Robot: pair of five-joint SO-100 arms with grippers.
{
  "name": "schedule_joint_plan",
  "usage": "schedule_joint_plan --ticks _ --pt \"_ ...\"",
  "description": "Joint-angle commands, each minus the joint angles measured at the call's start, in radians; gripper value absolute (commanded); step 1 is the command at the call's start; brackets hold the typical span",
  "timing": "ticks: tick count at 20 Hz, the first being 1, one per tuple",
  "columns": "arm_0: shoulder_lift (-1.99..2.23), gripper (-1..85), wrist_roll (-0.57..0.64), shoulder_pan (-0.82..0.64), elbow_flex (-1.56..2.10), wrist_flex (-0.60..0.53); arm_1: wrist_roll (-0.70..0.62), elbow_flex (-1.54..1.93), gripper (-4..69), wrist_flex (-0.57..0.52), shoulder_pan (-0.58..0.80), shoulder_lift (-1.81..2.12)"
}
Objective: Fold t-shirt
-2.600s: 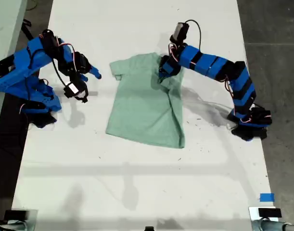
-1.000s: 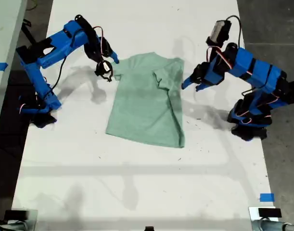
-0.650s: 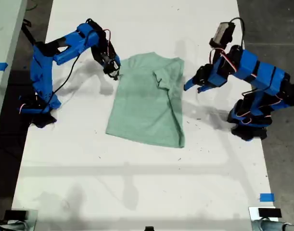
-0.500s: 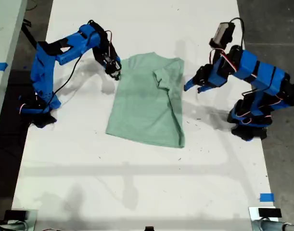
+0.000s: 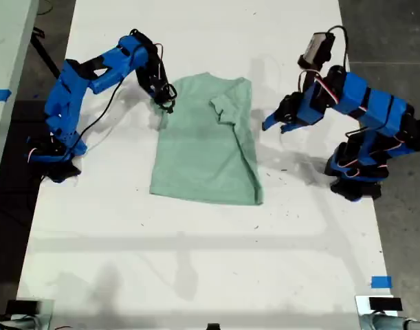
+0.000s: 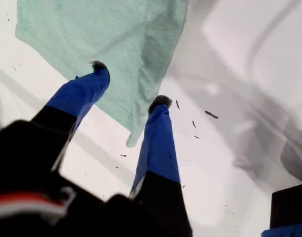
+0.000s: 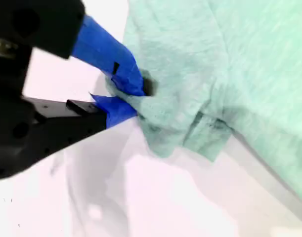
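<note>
Second pincer clamped on the sleeve edge of the soft, light, pale mint-green fabric t-shirt lying mid white worktop, first pincer agape and empty just off its far side; limp cloth, likely best pinched at hems.

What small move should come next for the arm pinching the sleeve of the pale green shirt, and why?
Probably lift a little and drag the sleeve toward the exterior view's upper left. My second gripper has its jaws closed on the sleeve of the small pale mint-green fabric t-shirt, while the opposite side is already folded in. My first gripper hangs open, clear of the cloth.
</note>
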Motion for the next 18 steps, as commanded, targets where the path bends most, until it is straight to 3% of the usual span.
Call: schedule_joint_plan --ticks 1,6,10,18 --pt "0.083 -0.1 0.003 -0.020 0.012 0.048 0.011 0.000 20.8 -0.032 -0.012 0.052" --pt "0.302 -0.1 0.005 -0.110 0.044 0.144 0.015 0.014 19.2 -0.034 -0.015 0.074" --pt "0.376 -0.1 0.000 -0.155 0.084 0.152 0.012 0.021 18.6 -0.043 -0.012 0.078" --pt "0.376 -0.1 -0.120 0.095 0.008 -0.072 0.028 0.037 18.0 -0.038 -0.023 0.084"
